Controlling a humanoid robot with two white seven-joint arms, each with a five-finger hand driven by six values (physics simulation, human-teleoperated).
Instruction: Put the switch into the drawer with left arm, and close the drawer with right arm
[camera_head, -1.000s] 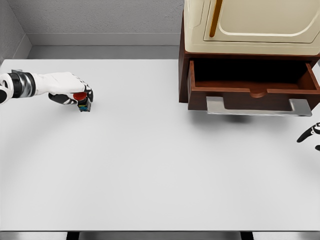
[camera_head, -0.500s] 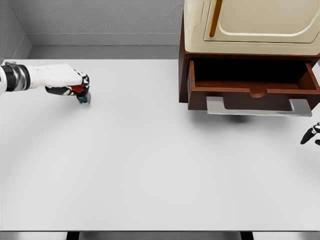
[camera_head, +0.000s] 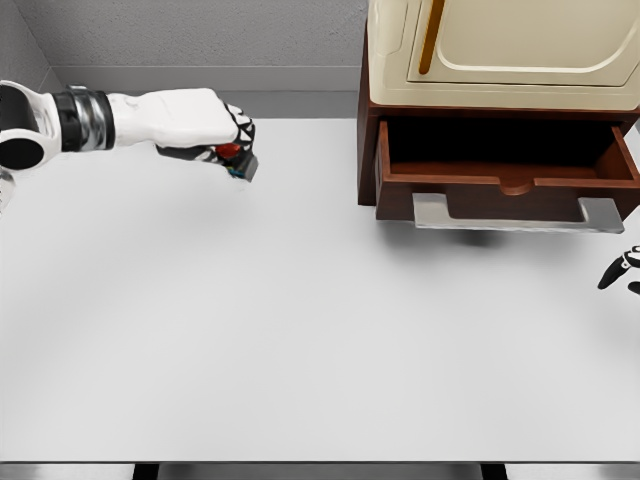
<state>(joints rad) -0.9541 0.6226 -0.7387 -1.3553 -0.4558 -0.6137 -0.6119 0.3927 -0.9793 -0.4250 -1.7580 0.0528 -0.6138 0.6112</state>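
**Switch held aloft, drawer waiting open**

At about ten o'clock in the head view, the robot's left hand (camera_head: 200, 125) hung above the white table (camera_head: 300, 340), its fingers wrapped around the switch (camera_head: 237, 160), a small dark block with a red button on top. The switch sat tilted in the grasp and appeared clear of the tabletop, with a faint shadow beneath it. Judging by the task, the hand held it high so that it could pass over the drawer's front wall rather than strike it.

Toward two o'clock, the brown drawer (camera_head: 505, 165) stood pulled out from its cabinet (camera_head: 366, 140), well apart from the switch, its dark interior showing nothing inside. A grey handle (camera_head: 516, 212) ran along its front, the likely push point for closing. A cream appliance (camera_head: 505, 50) with an orange stripe rested on the cabinet.

At three o'clock, only a few dark fingertips of the right hand (camera_head: 622, 272) showed at the frame's edge, below the handle's right end; whether that hand was released or clenched could not be told. It seemed parked there to await the closing step.

No brand, label or legible writing appeared anywhere.
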